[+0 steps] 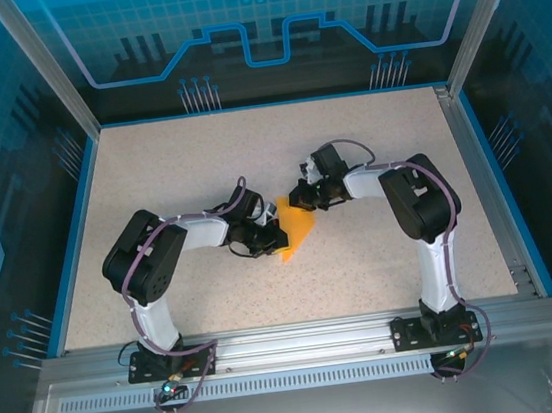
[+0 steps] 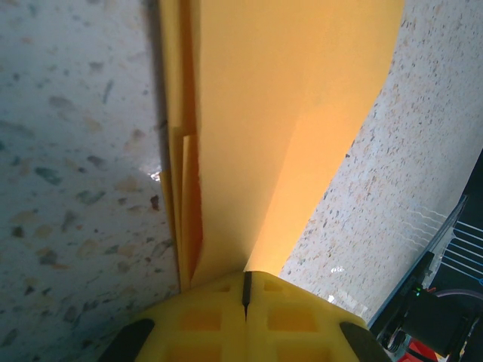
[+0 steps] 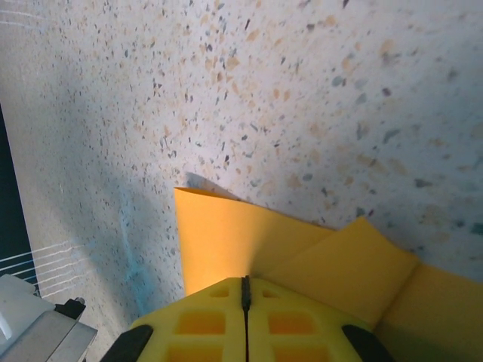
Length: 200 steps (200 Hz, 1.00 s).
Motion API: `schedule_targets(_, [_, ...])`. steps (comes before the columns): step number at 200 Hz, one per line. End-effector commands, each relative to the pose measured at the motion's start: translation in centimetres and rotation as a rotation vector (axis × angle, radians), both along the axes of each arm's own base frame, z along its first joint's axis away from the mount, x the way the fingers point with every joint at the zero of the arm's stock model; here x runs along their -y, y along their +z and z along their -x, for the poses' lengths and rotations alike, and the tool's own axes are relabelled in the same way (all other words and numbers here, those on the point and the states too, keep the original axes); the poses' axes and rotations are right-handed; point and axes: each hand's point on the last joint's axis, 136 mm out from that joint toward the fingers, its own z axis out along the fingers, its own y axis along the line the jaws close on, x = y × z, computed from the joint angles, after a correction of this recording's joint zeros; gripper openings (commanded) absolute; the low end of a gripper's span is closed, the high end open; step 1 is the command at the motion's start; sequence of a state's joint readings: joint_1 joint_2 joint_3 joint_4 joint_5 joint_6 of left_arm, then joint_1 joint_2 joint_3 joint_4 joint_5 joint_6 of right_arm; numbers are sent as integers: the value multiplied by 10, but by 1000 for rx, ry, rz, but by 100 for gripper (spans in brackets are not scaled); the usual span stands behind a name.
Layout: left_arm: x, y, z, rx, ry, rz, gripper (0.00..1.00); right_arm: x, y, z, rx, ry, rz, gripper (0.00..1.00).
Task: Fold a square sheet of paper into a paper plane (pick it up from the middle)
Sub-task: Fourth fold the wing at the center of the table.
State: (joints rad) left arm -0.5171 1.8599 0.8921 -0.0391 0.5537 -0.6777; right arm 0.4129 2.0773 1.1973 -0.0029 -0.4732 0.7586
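Speckled beige worktop (image 1: 368,135) carried the partly folded orange-yellow sheet of paper (image 1: 296,232) near its middle, between the two arms. The left pincer (image 2: 245,283) was clenched on the sheet's left side, and the right pincer (image 3: 245,283) was clenched on its far edge.

Overhead camera looks down on the whole table (image 1: 199,155); both wrist cameras face down, close on the same orange paper (image 1: 297,232).
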Motion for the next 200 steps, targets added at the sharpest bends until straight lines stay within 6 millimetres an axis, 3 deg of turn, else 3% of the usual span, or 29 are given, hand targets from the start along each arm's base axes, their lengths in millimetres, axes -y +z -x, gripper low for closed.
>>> schedule_targets(1, [-43, -59, 53, -206, 4, -231, 0, 49, -26, -40, 41, -149, 154, 7])
schedule_targets(81, [-47, -60, 59, -204, -27, -240, 0, 56, -11, -61, 62, -174, 167, 8])
schedule_targets(102, [-48, -59, 61, -202, -44, -246, 0, 54, 4, -63, 81, -163, 147, 8])
schedule_targets(124, [-49, -57, 64, -199, -60, -246, 0, 50, 33, -62, 130, -137, 112, 11])
schedule_targets(147, [-49, -54, 65, -190, -70, -239, 0, 48, 65, -51, 183, -118, 89, 13])
schedule_targets(167, [-47, -52, 64, -185, -74, -228, 0, 36, 79, -33, 206, -71, 51, 12])
schedule_targets(200, [-43, -47, 60, -174, -77, -210, 0, 1, 63, 10, 152, 25, 14, 6])
